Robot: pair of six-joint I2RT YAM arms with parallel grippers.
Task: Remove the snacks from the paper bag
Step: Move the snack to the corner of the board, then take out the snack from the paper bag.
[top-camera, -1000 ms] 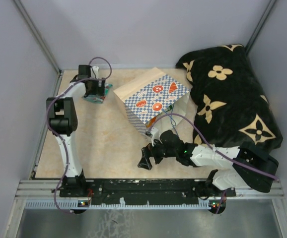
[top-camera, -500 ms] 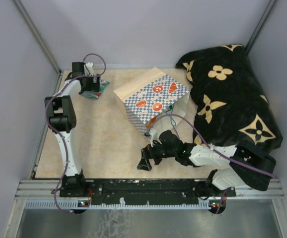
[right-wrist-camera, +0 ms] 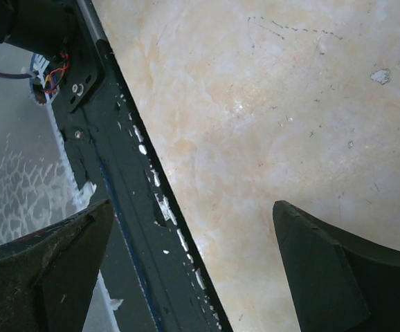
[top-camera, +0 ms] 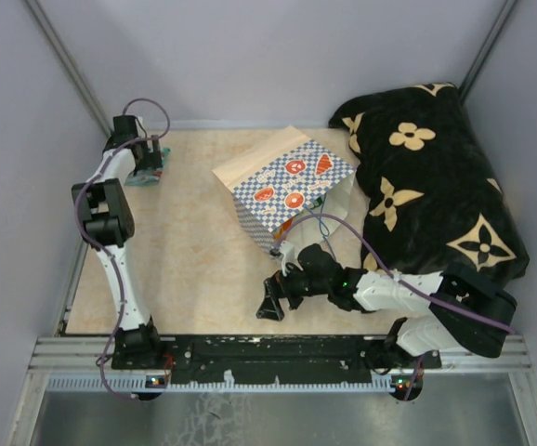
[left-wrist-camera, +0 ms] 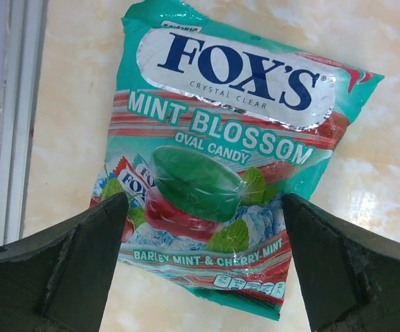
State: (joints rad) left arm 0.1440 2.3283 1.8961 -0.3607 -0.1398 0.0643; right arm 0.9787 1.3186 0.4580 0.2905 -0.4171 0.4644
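The paper bag [top-camera: 282,181] lies on its side mid-table, its checkered band up and its mouth toward the right arm; I cannot make out what is inside. One snack, a teal mint candy packet [left-wrist-camera: 221,152], lies flat on the table at the far left [top-camera: 141,177]. My left gripper [left-wrist-camera: 203,204] stands open right over it [top-camera: 144,160], with one finger on each side of the packet's lower end. My right gripper [top-camera: 270,305] stands open and empty low over the table in front of the bag, and in its wrist view [right-wrist-camera: 193,207] only rail and tabletop show between the fingers.
A black flower-patterned cloth [top-camera: 436,186] is heaped along the right side, against the bag. The table's left rail [left-wrist-camera: 13,104] runs close beside the packet. The black front rail [right-wrist-camera: 138,194] lies under the right gripper. Grey walls enclose the table.
The left gripper has swung left toward the back-left corner, and the teal packet has shifted left along with it. The right gripper has barely moved.
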